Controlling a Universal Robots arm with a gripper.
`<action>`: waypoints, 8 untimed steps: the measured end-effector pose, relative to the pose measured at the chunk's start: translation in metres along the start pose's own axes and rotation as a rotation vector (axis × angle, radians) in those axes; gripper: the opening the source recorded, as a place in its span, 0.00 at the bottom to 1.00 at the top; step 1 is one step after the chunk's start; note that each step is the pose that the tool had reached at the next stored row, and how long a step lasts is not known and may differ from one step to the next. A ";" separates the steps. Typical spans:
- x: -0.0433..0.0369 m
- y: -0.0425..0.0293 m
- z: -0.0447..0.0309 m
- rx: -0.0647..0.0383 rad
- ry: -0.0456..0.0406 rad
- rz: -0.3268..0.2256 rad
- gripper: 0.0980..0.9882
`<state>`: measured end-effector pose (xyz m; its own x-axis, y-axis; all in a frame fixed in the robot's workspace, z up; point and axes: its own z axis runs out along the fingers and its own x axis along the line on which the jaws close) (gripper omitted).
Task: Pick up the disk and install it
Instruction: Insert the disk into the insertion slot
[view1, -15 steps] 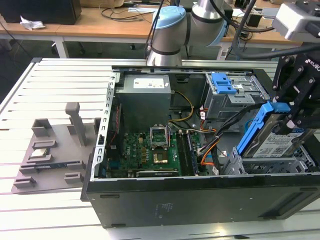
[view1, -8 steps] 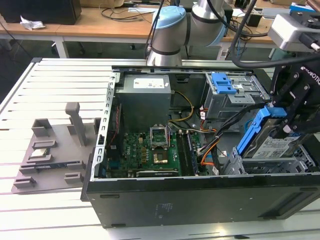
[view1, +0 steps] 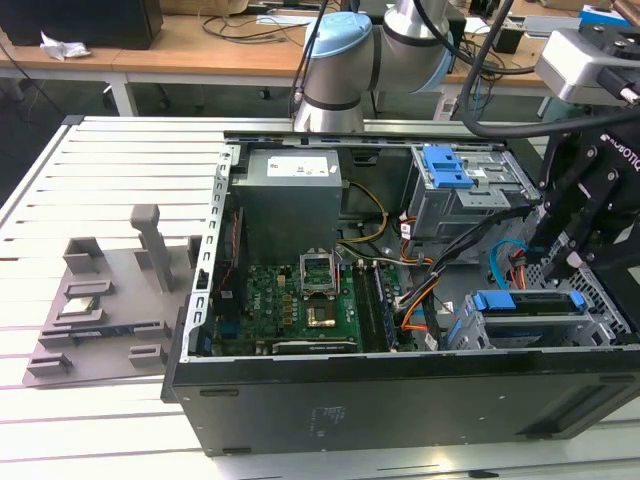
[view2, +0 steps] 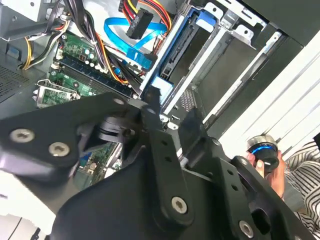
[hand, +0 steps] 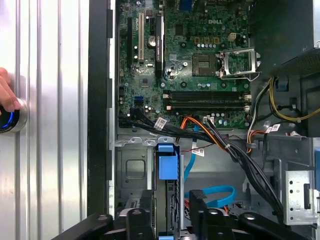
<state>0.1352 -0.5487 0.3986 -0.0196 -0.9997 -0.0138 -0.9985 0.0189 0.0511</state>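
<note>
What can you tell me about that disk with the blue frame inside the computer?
The disk stands on edge in a grey metal bay at the corner of the open computer case. It looks dark along its thin side, with a blue plastic frame and tab at one end. The gripper hangs right over it; contact is unclear. A blue cable lies beside it.

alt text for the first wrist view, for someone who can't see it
The gripper hangs over the blue-framed disk standing on edge in its bay of an open computer case. Beyond lie the green motherboard and cables, and a hand rests on a blue-lit knob outside the case.
</note>
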 end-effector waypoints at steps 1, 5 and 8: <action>0.0000 0.0000 0.0001 0.000 0.0000 0.000 0.37; 0.0000 0.0000 0.0003 0.000 0.0000 0.000 0.09; 0.0000 0.0000 0.0004 0.000 0.0000 0.000 0.01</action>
<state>0.1352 -0.5487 0.3982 -0.0196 -0.9997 -0.0138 -0.9985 0.0188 0.0511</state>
